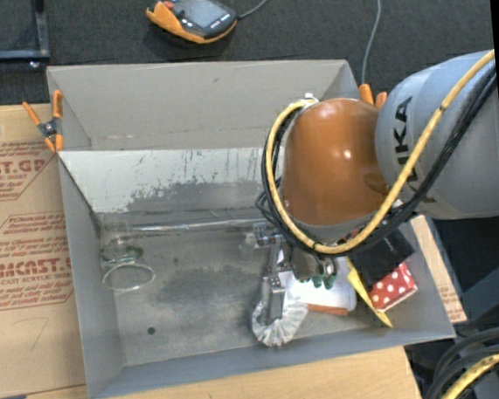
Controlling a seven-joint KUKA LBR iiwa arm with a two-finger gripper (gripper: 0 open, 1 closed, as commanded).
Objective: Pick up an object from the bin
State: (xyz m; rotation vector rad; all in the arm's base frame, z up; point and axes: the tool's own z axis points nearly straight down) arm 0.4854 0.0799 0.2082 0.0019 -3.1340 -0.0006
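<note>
We look down into a grey metal bin [96, 340]. The arm [454, 139] comes in from the right of the view, and its rounded orange cover [330, 165] hangs over the right half of the bin. The gripper [275, 281] points down from under that cover, low over the bin floor near the front wall. We cannot tell whether it is open or closed, and we see nothing we could call held.

Right under the gripper, a little toward the front wall, lies a grey-and-white frilly bundle [276, 325]. It is soft-looking, with a ruffled edge. The gripper's tip meets the bundle's top in this view, but we cannot tell whether they touch.

Just beside the gripper, on the arm's side, sits a white block [328, 299] with an orange strip along its lower edge, against the bundle. Further out on that same side is a red box with white dots [391, 286], with a black box [380, 256] just behind it.

Well away from the gripper, on the opposite side of the bin, a clear glass [126, 267] rests on the floor.
</note>
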